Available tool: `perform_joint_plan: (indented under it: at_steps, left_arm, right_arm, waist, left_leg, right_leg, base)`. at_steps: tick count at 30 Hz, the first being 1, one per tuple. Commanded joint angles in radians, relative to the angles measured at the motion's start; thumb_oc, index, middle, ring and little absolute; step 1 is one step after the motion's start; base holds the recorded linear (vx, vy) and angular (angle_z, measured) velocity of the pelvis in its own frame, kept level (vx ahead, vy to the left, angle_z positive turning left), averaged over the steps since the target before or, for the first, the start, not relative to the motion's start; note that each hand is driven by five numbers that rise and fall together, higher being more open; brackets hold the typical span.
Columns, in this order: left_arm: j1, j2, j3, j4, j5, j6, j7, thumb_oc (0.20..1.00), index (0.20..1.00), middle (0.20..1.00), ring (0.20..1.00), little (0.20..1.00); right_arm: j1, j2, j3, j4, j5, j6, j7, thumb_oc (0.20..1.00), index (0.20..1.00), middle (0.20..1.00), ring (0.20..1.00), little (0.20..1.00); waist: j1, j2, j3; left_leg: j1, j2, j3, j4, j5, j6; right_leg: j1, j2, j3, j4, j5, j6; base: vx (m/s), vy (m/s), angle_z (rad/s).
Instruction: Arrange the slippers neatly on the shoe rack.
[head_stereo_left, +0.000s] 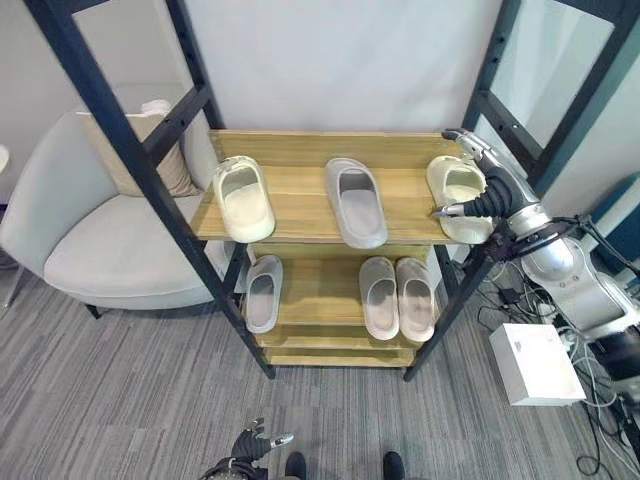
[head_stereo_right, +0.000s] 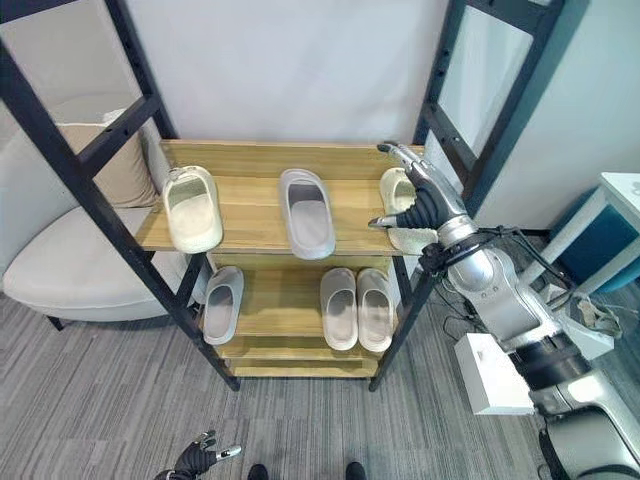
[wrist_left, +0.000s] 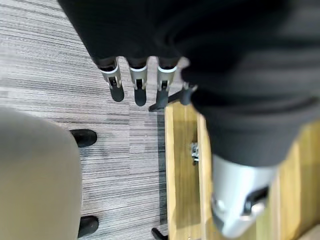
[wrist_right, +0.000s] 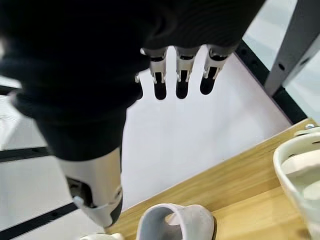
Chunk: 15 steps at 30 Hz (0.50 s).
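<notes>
Slippers sit on both levels of the wooden shoe rack (head_stereo_left: 300, 190), which fills the centre of the left eye view. On the top shelf a cream slipper (head_stereo_left: 243, 198) lies at the left, a grey slipper (head_stereo_left: 356, 201) in the middle, and a second cream slipper (head_stereo_left: 458, 196) at the right end, its toe overhanging the front edge. On the lower shelf a single grey slipper (head_stereo_left: 263, 292) lies at the left, and a grey pair (head_stereo_left: 397, 297) lies side by side to the right of centre.

The right hand (head_stereo_left: 487, 180) hangs over the right-end cream slipper at the right of the frame, fingers straight and spread with the thumb reaching across below; it holds nothing, and whether it touches the slipper cannot be told. The left hand (head_stereo_left: 252, 448) hangs low at the bottom edge, over the carpet, fingers loosely extended and empty.

The step in hand appears to be reaching for the middle grey slipper. Its likely match sits at the far left of the same shelf with the grey one between them, so the next move probably calls for moving left to close on the grey slipper.

An armchair (head_stereo_left: 110, 235) with a cushion stands at the left.
</notes>
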Motion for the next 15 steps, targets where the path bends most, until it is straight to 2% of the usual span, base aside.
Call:
perform_joint_plan:
  at_steps: [1, 8, 15]
  left_arm:
    - [-0.071, 0.052, -0.028, 0.03, -0.015, -0.017, 0.009, 1.0, 1.0, 1.0, 1.0, 1.0]
    - [-0.09, 0.057, -0.045, 0.035, -0.058, -0.019, 0.025, 1.0, 1.0, 1.0, 1.0, 1.0]
    - [-0.094, 0.05, -0.047, 0.04, -0.07, -0.027, 0.031, 1.0, 1.0, 1.0, 1.0, 1.0]
  right_arm:
    - [-0.177, 0.012, 0.022, 0.079, 0.011, 0.011, -0.064, 1.0, 1.0, 1.0, 1.0, 1.0]
    - [-0.356, 0.167, 0.073, 0.322, 0.054, 0.037, -0.123, 1.0, 1.0, 1.0, 1.0, 1.0]
    - [-0.418, 0.215, 0.123, 0.41, 0.023, 0.047, -0.122, 1.0, 1.0, 1.0, 1.0, 1.0]
  waist:
    - [0.024, -0.049, 0.03]
    - [0.059, -0.044, 0.042]
    - [0.081, -0.047, 0.048]
  left_leg:
    - [0.065, -0.039, 0.004, 0.0, -0.089, 0.023]
    - [0.044, -0.045, -0.005, 0.002, -0.085, 0.026]
    - [0.021, -0.049, -0.014, 0.007, -0.085, 0.03]
  right_leg:
    - [0.081, -0.001, 0.007, 0.001, -0.122, -0.002]
    - [0.066, -0.007, -0.003, 0.001, -0.115, 0.001]
    - [0.053, -0.009, -0.007, 0.001, -0.113, 0.005]
  base:
    - [0.0, 0.0, 0.0]
    - [0.01, 0.016, 0.05]
    - [0.01, 0.011, 0.01]
